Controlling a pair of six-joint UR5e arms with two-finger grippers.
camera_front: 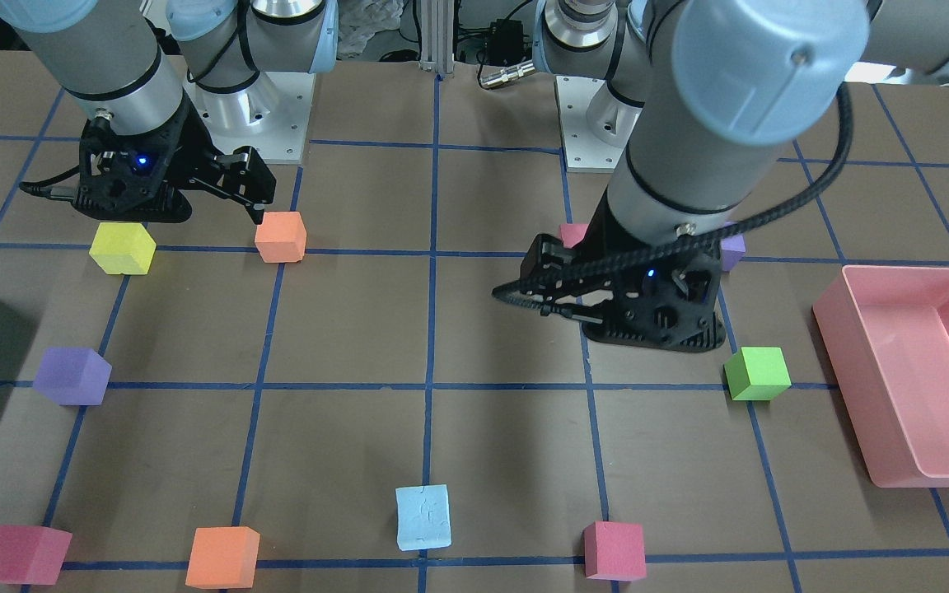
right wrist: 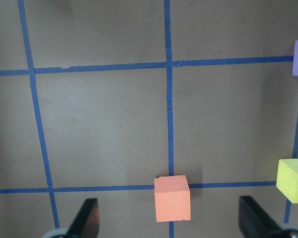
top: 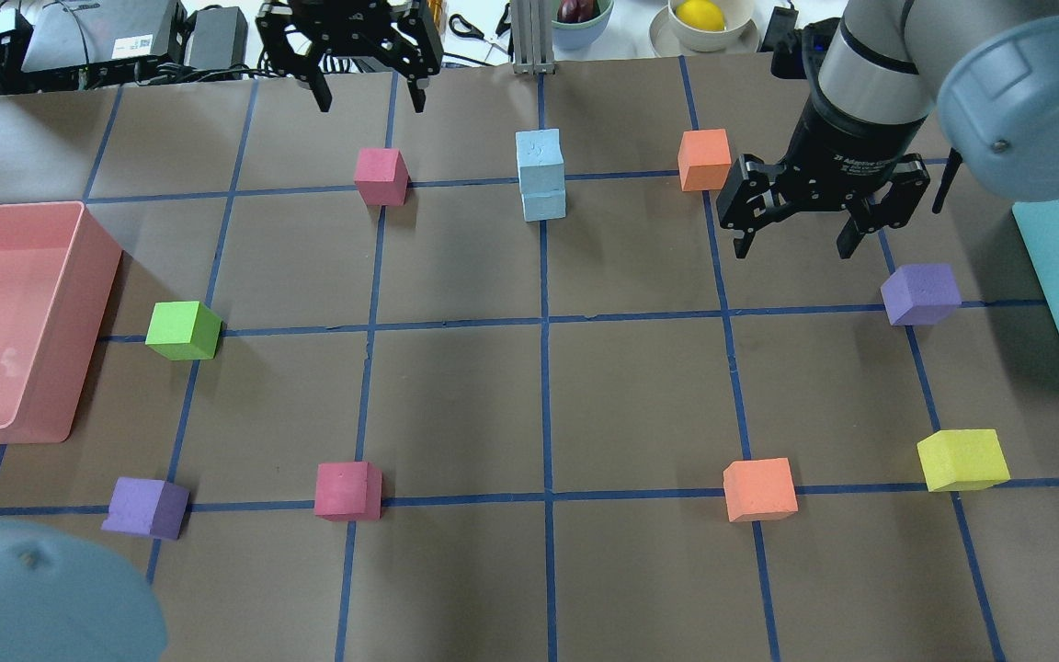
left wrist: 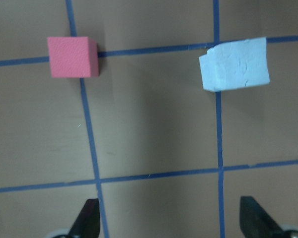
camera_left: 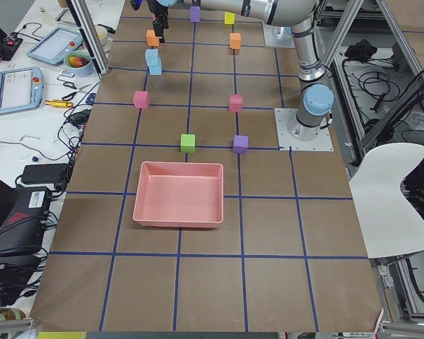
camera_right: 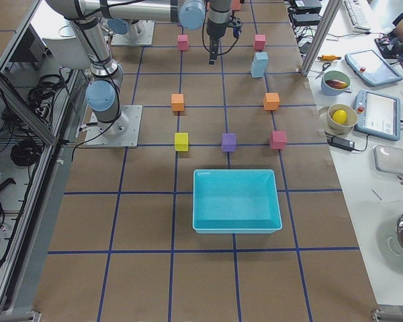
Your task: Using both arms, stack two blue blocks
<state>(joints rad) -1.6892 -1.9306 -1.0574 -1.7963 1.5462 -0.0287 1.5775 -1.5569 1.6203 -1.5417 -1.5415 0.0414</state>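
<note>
The two pale blue blocks (top: 540, 175) stand one on top of the other at the table's far middle, the upper one slightly offset. The stack also shows in the front view (camera_front: 423, 516) and at the upper right of the left wrist view (left wrist: 234, 64). My left gripper (top: 370, 99) is open and empty, raised high above the table, apart from the stack. My right gripper (top: 793, 250) is open and empty, raised to the right of the stack. In its wrist view (right wrist: 170, 220) an orange cube (right wrist: 173, 198) lies between the finger lines, far below.
A pink bin (top: 97, 276) sits at the left edge and a teal bin (top: 1058, 276) at the right edge. Loose cubes lie on the grid: pink (top: 381, 175), orange (top: 704, 159), green (top: 183, 329), purple (top: 920, 294), yellow (top: 962, 460), orange (top: 759, 489), pink (top: 347, 489), purple (top: 148, 507).
</note>
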